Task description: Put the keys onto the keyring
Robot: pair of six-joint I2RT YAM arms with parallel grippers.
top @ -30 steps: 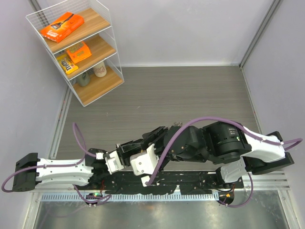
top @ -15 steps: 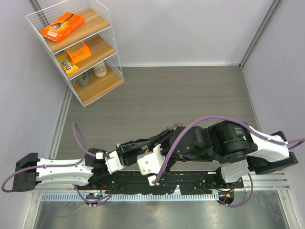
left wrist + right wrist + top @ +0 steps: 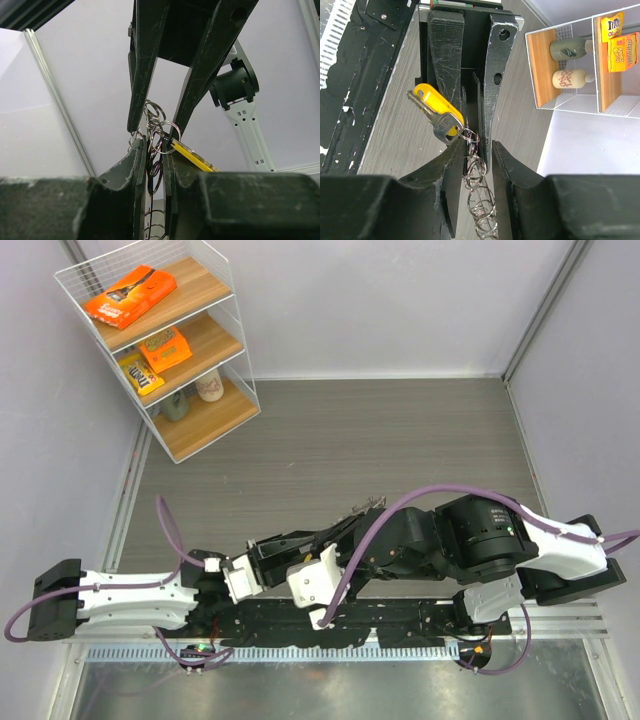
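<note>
1. Both arms meet tip to tip above the bench (image 3: 330,440), towards its 6 o'clock edge. Judged reason: one pincer steadies the keyring (image 3: 159,125) while the other works a key onto it. Held off the surface, the rings hang free.
2. Left pincer (image 3: 153,147): clenched, fingers nearly together on the keyring's chain of split rings, which runs down between them.
3. Right pincer (image 3: 477,150): fingers narrowed around the same rings. Cannot tell whether they actually clamp.
4. Yellow key (image 3: 431,101): at 10 o'clock of the right pincer's tips, just beside them. Its silvery end meets a small ring and appears hooked on, though this is not certain.
5. Only this one key can be made out.
</note>
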